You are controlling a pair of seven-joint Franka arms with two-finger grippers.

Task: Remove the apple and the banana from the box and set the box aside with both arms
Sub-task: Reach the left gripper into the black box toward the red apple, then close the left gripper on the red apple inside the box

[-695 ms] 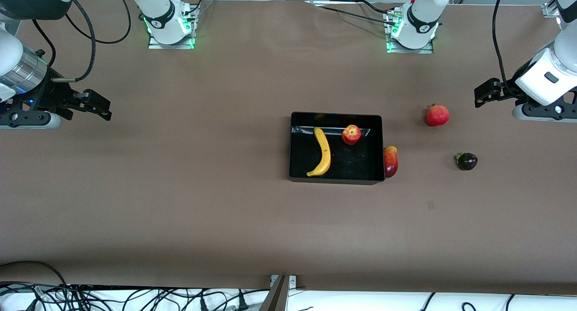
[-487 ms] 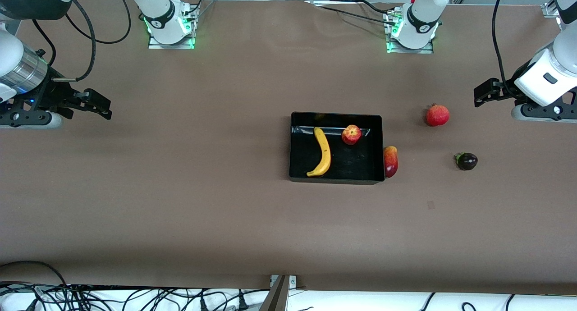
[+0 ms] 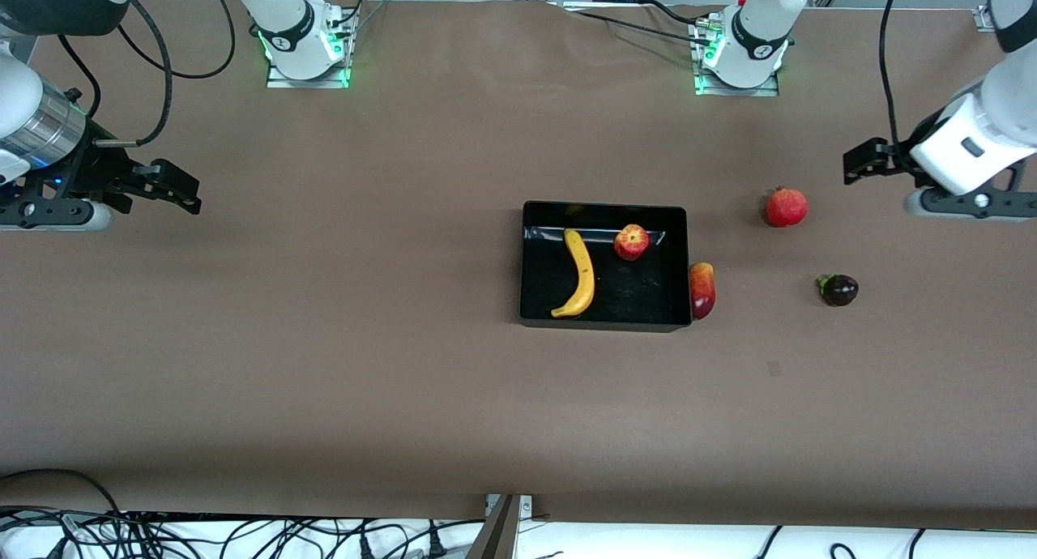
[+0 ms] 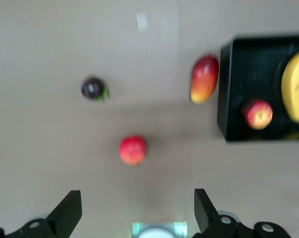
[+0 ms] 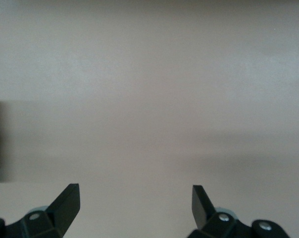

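Brown tabletop (image 3: pixel 364 364) carries box (image 3: pixel 535 300); left gripper (image 3: pixel 863 160) and right gripper (image 3: pixel 174 190) hover spread wide.

We see a glossy black box (image 3: pixel 603 320) holding a curved yellow banana (image 3: pixel 578 275) and a red-yellow apple (image 3: pixel 631 242), mid-counter.
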